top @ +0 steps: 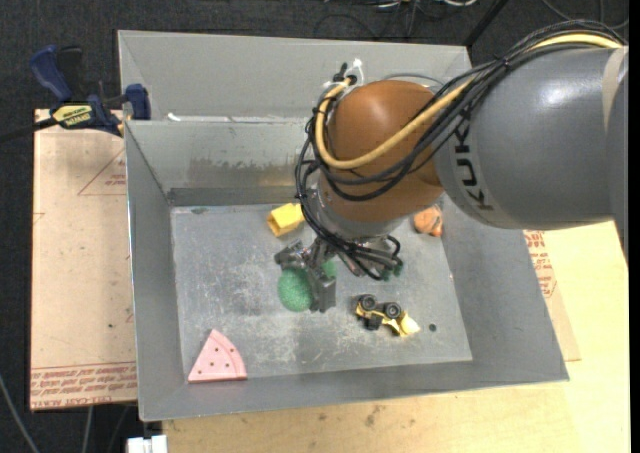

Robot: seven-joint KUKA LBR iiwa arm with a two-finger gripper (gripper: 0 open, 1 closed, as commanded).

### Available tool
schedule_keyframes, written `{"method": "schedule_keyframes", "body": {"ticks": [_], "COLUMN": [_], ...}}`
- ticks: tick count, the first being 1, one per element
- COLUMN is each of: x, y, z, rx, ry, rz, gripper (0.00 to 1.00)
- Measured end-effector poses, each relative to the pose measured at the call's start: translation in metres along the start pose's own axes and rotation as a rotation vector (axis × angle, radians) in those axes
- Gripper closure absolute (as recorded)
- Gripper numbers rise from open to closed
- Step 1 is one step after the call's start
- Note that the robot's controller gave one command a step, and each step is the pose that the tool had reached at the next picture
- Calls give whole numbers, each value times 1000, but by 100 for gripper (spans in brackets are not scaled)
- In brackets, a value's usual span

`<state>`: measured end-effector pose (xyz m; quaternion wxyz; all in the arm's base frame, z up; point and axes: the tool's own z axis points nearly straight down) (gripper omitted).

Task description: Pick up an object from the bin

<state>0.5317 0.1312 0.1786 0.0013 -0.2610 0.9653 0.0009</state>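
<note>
Though its opening cannot be told, the gripper (313,279) sits just beside a green round lump (292,292) mid-bin.

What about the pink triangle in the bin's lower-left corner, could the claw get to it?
Probably yes. The pink triangle lies alone on bare floor, nothing on it or beside it, and the claw, by the green lump, has open floor between.

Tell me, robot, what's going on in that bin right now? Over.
Status: end effector down low, beside green round thing. Grasp unconfirmed. Yellow-and-black toy nearby, not in the way.
</note>
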Motion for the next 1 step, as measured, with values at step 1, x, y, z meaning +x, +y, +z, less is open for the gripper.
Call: {"method": "schedule_keyframes", "body": {"ticks": [1], "x": [2], "y": [-25], "z": [-115], "rx": [1], "ry": [-1], "rz": [36], "gripper": [100]}}
